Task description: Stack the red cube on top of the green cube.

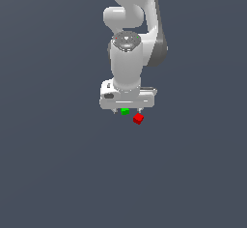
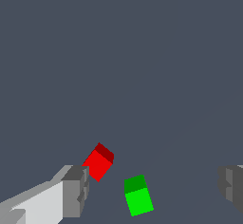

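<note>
The tiny green cube (image 1: 125,111) sits on the dark floor just under the white hand. The red cube (image 1: 138,119) lies turned at an angle a short way off, toward the exterior view's right and nearer the camera. My gripper (image 1: 127,110) is open and holds nothing. In the wrist view the green cube (image 2: 138,195) lies in the wide gap of my gripper (image 2: 154,187), nearer to one grey finger (image 2: 76,190). The red cube (image 2: 98,162) sits close beside that finger's tip. How high the fingertips hang above the floor does not show.
A plain dark grey floor (image 1: 58,164) spreads in every direction. The arm's white links (image 1: 126,63) rise above the hand and hide the floor behind the cubes.
</note>
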Robot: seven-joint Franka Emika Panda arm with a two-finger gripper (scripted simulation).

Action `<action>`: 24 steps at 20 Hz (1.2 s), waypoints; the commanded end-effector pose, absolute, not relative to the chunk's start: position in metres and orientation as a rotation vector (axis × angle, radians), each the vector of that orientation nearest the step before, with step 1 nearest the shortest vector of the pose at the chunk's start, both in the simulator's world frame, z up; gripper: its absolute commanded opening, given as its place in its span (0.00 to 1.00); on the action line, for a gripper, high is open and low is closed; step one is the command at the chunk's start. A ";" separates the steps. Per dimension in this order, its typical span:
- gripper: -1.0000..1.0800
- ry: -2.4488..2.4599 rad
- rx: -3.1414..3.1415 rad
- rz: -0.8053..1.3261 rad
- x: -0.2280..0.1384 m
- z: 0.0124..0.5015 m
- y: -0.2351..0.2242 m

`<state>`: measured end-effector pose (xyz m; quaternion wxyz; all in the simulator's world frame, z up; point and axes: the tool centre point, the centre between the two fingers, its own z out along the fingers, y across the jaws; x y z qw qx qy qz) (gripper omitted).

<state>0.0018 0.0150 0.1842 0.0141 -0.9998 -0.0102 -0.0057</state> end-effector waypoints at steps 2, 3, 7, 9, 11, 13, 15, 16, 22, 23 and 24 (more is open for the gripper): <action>0.96 -0.031 -3.113 -0.018 0.002 0.184 0.015; 0.96 -0.028 -3.113 -0.018 0.001 0.184 0.015; 0.96 0.001 -3.114 -0.017 -0.001 0.181 0.016; 0.96 0.027 -3.115 -0.017 -0.003 0.178 0.017; 0.96 0.060 -3.115 -0.017 -0.006 0.174 0.019; 0.96 0.099 -3.115 -0.016 -0.009 0.170 0.021; 0.96 0.146 -3.115 -0.015 -0.013 0.165 0.023; 0.96 0.172 -3.114 -0.015 -0.015 0.162 0.024; 0.96 0.360 -3.103 -0.012 -0.029 0.141 0.034; 0.96 0.394 -3.100 -0.012 -0.031 0.138 0.036; 0.96 0.428 -3.097 -0.011 -0.033 0.134 0.038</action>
